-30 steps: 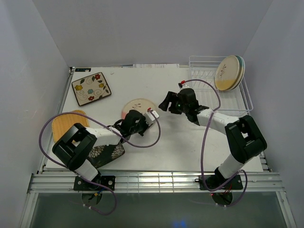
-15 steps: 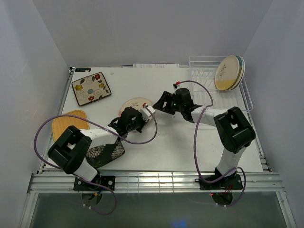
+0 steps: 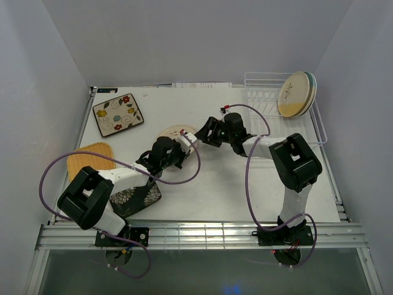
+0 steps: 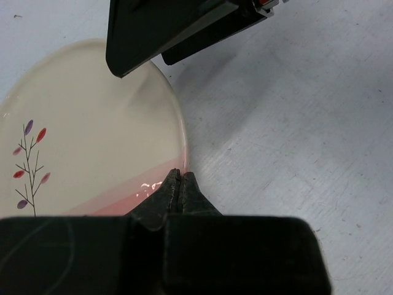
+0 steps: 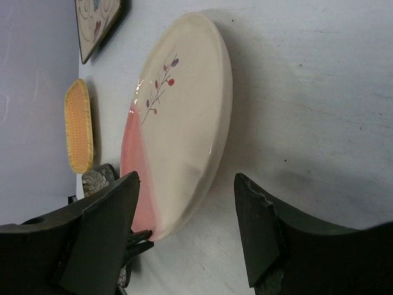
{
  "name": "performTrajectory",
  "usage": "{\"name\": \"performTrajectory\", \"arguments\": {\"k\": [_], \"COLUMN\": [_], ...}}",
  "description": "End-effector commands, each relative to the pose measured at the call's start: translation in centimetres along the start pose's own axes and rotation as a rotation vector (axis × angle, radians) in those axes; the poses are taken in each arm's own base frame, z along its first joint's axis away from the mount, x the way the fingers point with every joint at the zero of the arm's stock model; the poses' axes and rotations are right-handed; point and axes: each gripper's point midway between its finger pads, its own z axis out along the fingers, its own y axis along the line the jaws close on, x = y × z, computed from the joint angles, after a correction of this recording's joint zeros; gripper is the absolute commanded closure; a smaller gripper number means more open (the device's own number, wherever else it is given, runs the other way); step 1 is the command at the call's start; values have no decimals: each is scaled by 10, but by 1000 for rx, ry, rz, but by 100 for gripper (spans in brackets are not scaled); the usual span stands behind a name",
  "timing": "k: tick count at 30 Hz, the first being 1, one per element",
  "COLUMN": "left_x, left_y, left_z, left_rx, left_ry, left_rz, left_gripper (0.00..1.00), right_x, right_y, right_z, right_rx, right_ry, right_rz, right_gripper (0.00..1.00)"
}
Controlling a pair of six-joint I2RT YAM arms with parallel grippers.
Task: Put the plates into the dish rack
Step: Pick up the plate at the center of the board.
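Left wrist view puts the pink-half plate point(image 4: 92, 135) right at the tips of my left pincer point(image 4: 178, 178). The plate is cream with a pink band and a small sprig of leaves. It is held up with its rim between my two fingers, which are a little apart.

Across the same plate my right pincer point(image 5: 185, 178) faces the left one with its fingers spread wide. From its own camera, the near edge of the plate lies in the gap between them and touches neither finger. The tips of my left pincer show at the pink edge, just beside one of those spread fingers.

From above, the black floral plate point(image 3: 138, 198) lies behind my left pincer, partly under that arm. The orange-yellow plate point(image 3: 86, 161) lies further out on the arm's left side. The flowered cream plate point(image 3: 118, 114) lies ahead of my left pincer and to its left, well apart.

The dish rack point(image 3: 264, 98) stands ahead and to the right of my right pincer at the far right corner of the counter. Round plates point(image 3: 298, 93) stand on edge at its right end. The front one is cream with a sprig, and a teal rim shows at the back.
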Motion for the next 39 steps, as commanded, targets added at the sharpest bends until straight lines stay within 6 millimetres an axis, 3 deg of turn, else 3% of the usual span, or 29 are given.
{"name": "performTrajectory", "arguments": {"k": [1, 16, 21, 27, 30, 39], "left_x": [-43, -46, -46, -47, -47, -46], "left_y": [13, 13, 12, 11, 10, 8], "left_z": [-10, -13, -13, -14, -15, -15], "left_rx": [-42, -41, -35, -26, -22, -13], "left_ry": [-137, -156, -157, -161, -164, -162], "left_rz": [-9, -11, -10, -8, -8, -5], "left_gripper": [100, 100, 100, 100, 100, 100], "right_x": [-12, -3, -2, 2, 1, 4], "right_y": [25, 22, 29, 29, 30, 38], "right_z": [8, 25, 30, 33, 32, 29], "right_rx": [-91, -133, -202, -229, -229, -289], "right_ry": [-19, 13, 19, 22, 15, 30], "right_rz": [-3, 80, 127, 167, 173, 192], "right_gripper": [31, 33, 33, 39, 44, 84]}}
